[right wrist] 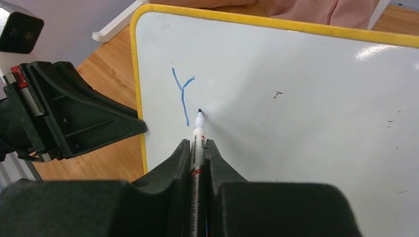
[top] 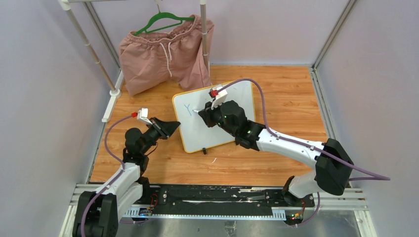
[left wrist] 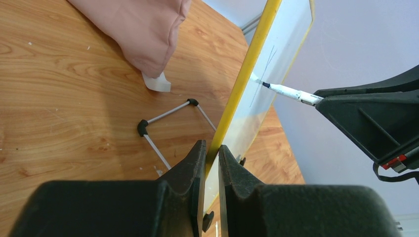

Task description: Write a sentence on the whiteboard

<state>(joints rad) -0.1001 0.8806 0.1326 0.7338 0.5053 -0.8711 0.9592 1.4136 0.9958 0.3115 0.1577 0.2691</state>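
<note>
Of the sentence (right wrist: pixel 182 94), only one blue letter, a "Y", was seen written, in the upper left corner of the whiteboard (top: pixel 197 133). The rest of the white face was bare except for a few small dark specks. The whiteboard was stood at a tilt near the middle of the table (top: pixel 286 98), face toward the arms. Its yellow frame ran round it, w/ a small black foot (top: pixel 204 150) at the near edge. In the left wrist view a thin wire stand (left wrist: pixel 168 123) w/ black corners was seen behind it on the wood.

The marker (right wrist: pixel 198 133) was held in the right hand (right wrist: pixel 196 148), whose jaws were closed tight on the barrel. Its blue tip was set against the surface just right of the foot of the "Y". The right arm was reached in from the right, over the lower part of the board.

The left hand (left wrist: pixel 211 153) was closed on the left edge of the frame. The yellow rim was pinched btwn the two black fingers w/ almost no gap.

Behind the board, at the far left, pink shorts (top: pixel 165 54) were hung on a green hanger (top: pixel 163 22) from a white rack (top: pixel 203 29), and their hem was rested on the table.
</note>
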